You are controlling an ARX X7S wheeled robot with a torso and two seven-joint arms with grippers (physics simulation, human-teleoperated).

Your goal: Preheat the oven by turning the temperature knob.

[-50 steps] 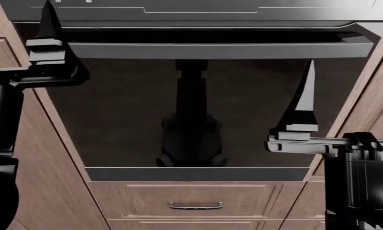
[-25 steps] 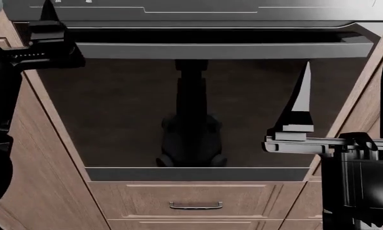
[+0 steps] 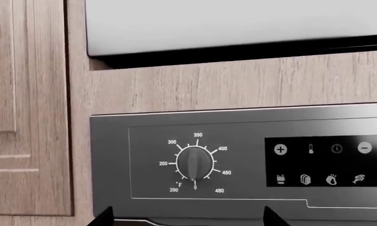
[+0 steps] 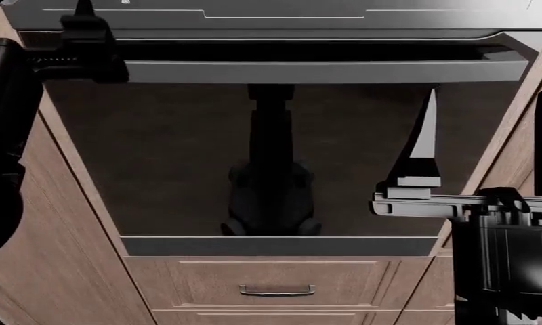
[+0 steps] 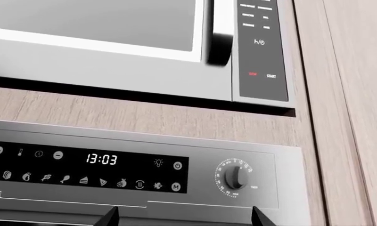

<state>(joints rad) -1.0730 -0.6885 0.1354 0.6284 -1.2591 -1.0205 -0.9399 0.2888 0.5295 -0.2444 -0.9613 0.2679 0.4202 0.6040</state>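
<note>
Half the left pincer [image 4: 81,13] is cropped.

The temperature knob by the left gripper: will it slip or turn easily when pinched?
The temperature knob looks smooth and metallic, so the fingertips may slip on its round rim. Its raised middle ridge probably offers the surer pinch. It should only rotate in place on the oven panel; its pointer sits at 0. How stiff it is cannot be told.

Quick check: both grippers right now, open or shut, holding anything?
Left gripper: open, holding nothing, just short of the temperature knob.
Right gripper: open, empty.
</note>
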